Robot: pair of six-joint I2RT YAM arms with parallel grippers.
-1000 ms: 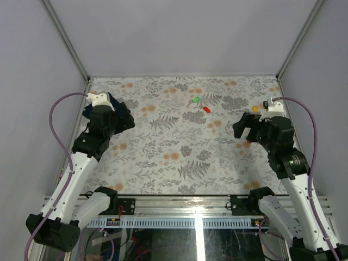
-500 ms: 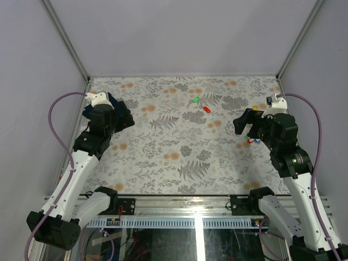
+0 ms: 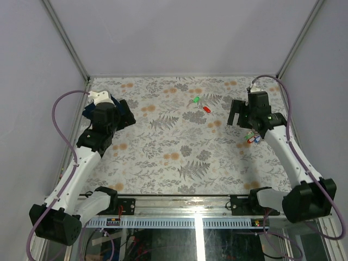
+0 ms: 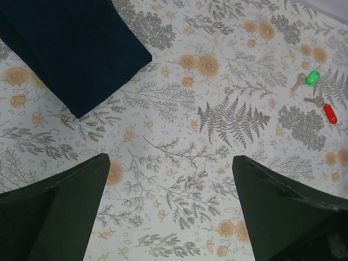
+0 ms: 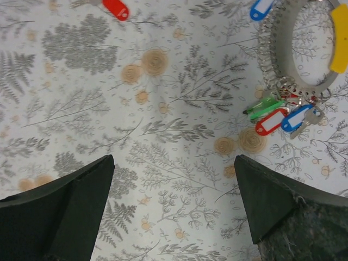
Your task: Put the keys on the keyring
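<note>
Left gripper (image 4: 169,163) and right gripper (image 5: 173,160) stand wide, empty; we advise pinching the red key (image 5: 116,8) by its tag.

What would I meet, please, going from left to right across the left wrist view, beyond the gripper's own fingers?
dark blue folded cloth → small silvery key with a green plastic tag → small silvery key with a red plastic tag
</note>
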